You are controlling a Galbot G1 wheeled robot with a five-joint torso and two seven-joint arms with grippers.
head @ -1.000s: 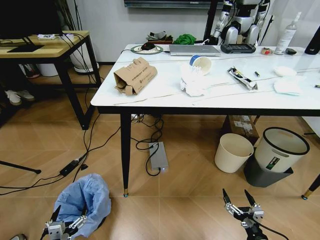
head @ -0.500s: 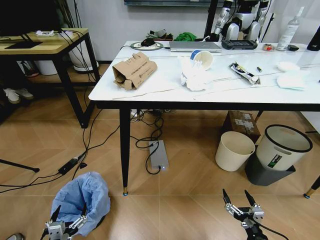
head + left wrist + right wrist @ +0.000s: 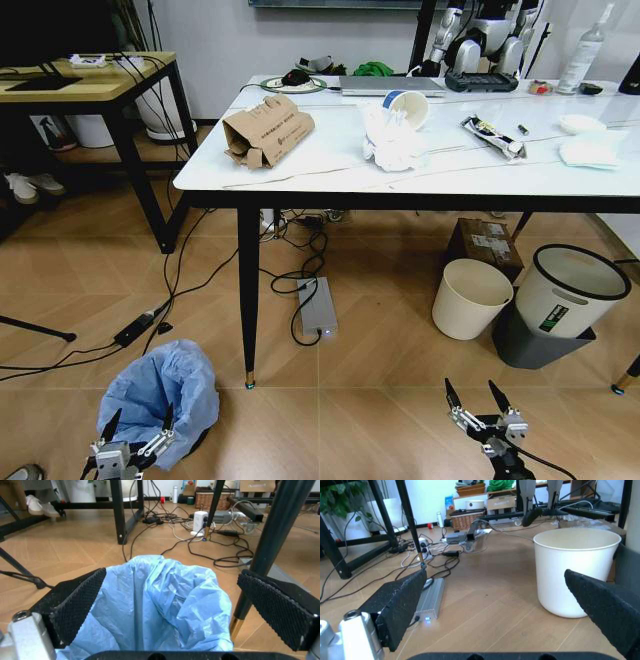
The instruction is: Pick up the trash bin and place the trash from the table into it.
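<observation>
The trash bin (image 3: pixel 160 398), lined with a puffy light-blue bag, stands on the floor at the lower left. My left gripper (image 3: pixel 138 422) hangs open just over its near rim, and the left wrist view shows the bag (image 3: pixel 165 603) between the two spread black pads (image 3: pixel 75 603). My right gripper (image 3: pixel 472 393) is open low on the right, holding nothing. On the white marble table (image 3: pixel 330 170) lies the trash: a crushed cardboard carton (image 3: pixel 266 130), a blue-white paper cup (image 3: pixel 405 106), crumpled tissues (image 3: pixel 392 145), a wrapper (image 3: pixel 493 137) and white paper pieces (image 3: pixel 588 148).
A cream bucket (image 3: pixel 470 298) (image 3: pixel 576 573) and a white-and-grey bin (image 3: pixel 568 295) stand under the table's right side. A black table leg (image 3: pixel 249 290) (image 3: pixel 270 543) rises beside the trash bin. Cables and a grey power brick (image 3: pixel 318 308) lie on the floor. A wooden desk (image 3: pixel 90 85) is at the left.
The head camera has sunk a little, so table and floor sit slightly differently in view. Both grippers keep their places and stay open.
</observation>
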